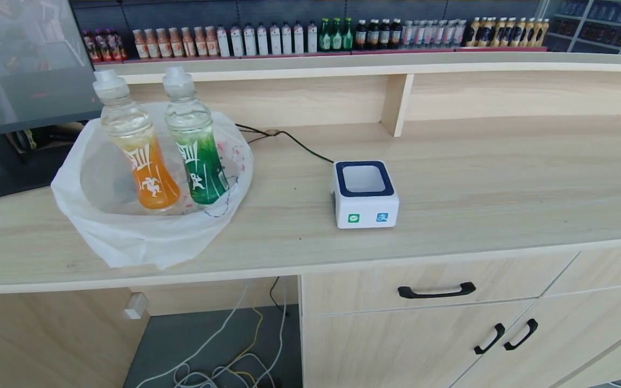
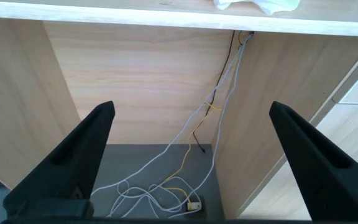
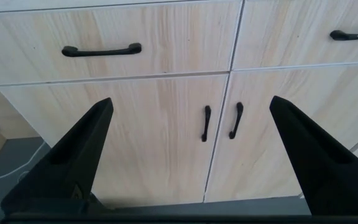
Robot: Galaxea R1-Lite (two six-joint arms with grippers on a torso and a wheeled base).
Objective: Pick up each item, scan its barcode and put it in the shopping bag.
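Two drink bottles stand upright inside the white shopping bag (image 1: 127, 237) on the counter's left: an orange bottle (image 1: 146, 170) and a green bottle (image 1: 201, 161) beside it. The white barcode scanner (image 1: 364, 195) with a dark blue rim sits mid-counter, its cable running back toward the bag. My left gripper (image 2: 191, 140) hangs open below the counter edge, facing the open recess with loose cables (image 2: 185, 180). My right gripper (image 3: 191, 140) is open too, low in front of the cabinet doors (image 3: 219, 124). Nothing is between either pair of fingers.
A monitor (image 1: 19, 59) stands at the back left beside the bag. A raised wooden shelf (image 1: 397, 70) runs along the counter's rear, with stocked bottle racks behind. Drawers with black handles (image 1: 436, 291) sit below the counter. Bare counter spreads right of the scanner.
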